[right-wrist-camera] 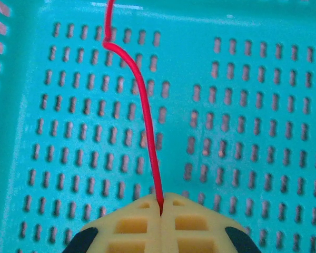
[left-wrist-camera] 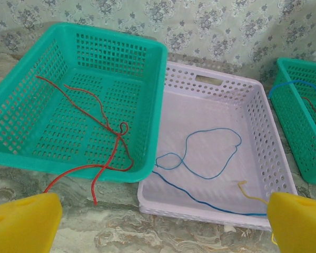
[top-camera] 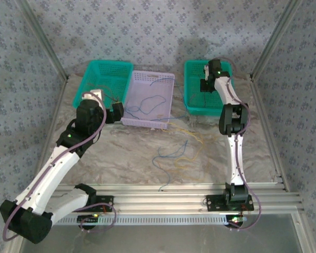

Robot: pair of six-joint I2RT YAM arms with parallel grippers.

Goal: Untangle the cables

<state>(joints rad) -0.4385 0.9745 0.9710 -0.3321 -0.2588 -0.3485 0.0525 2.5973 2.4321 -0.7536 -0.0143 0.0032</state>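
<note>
The right tool is pinching a red cable between pads pressed fully together, low over the floor of the right green basket. The left tool is hovering with its fingers spread wide before the left green basket and the lilac basket. Reddish cables are crossing in the left green basket and trailing over its rim, a blue cable is looping in the lilac basket, and more blue and yellow cables are lying snarled on the table. Each strand is appearing light, limp and thin, likely slipping from a loose pinch. Gripping near a free end, clear of crossings, is looking safest.
</note>
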